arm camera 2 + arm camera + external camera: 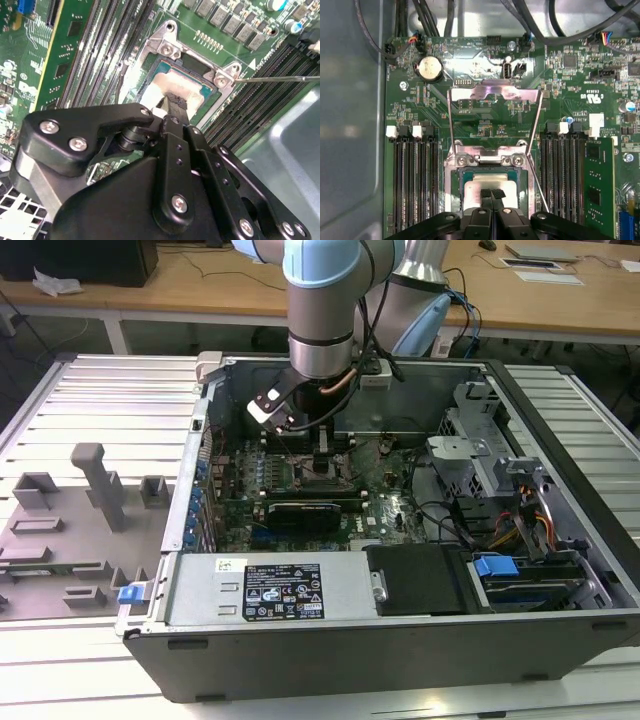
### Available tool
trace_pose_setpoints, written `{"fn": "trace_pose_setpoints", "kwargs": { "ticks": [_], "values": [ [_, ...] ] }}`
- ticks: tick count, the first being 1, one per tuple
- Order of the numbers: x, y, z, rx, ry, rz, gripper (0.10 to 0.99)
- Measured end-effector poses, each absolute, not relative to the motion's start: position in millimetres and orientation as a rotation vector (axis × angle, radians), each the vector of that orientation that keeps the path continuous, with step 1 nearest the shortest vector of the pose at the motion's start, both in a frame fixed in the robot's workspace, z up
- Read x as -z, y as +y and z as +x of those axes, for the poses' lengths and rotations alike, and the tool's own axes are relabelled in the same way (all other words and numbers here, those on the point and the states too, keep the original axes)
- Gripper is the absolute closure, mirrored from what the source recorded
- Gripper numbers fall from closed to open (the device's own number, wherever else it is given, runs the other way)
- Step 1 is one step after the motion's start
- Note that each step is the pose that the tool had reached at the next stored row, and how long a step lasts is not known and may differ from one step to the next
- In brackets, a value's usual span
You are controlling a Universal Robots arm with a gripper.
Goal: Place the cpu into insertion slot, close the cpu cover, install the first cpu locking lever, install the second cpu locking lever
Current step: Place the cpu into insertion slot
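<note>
The small flat square cpu (pixel 474 192) with its dull silver top already lies in the insertion slot (pixel 470 160), the square socket with a silver-grey metal rim set in the green motherboard (pixel 410 100). The arm's black tool (pixel 492 194) stands straight above the chip. Its two fingertips are drawn together with no gap between them and rest at the chip's top face, gripping nothing that I can make out.

By that showing, the first step looks done or all but done. The cpu cover (pixel 492 93), a thin silver-grey frame plate with a square window, stands swung open on the right side of the socket in the exterior view, so closing it is not yet done. A thin wire locking lever (pixel 280 78) sticks out free beside the socket rim in the second wrist view, so I judge neither lever is fastened.

In the exterior view the light-blue and grey robot arm (pixel 320 330) reaches down into the open grey computer case (pixel 400 650). The case lies on a ribbed pale metal surface (pixel 90 390), with grey fixture blocks (pixel 100 485) on the exterior view's left. Wooden desks (pixel 200 285) cross the far side of the room.
</note>
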State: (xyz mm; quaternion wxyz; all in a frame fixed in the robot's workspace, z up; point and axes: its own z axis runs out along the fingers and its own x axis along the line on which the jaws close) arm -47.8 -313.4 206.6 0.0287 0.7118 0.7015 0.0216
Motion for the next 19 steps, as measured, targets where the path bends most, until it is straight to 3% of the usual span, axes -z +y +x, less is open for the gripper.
{"fn": "trace_pose_setpoints", "kwargs": {
  "ticks": [13, 19],
  "values": [
    [-205.6, -313.3, -47.6, -0.067, 2.165, 2.197, 0.980],
    [-222.3, -313.4, -47.7, -0.061, 2.163, 2.194, 0.980]
  ]
}}
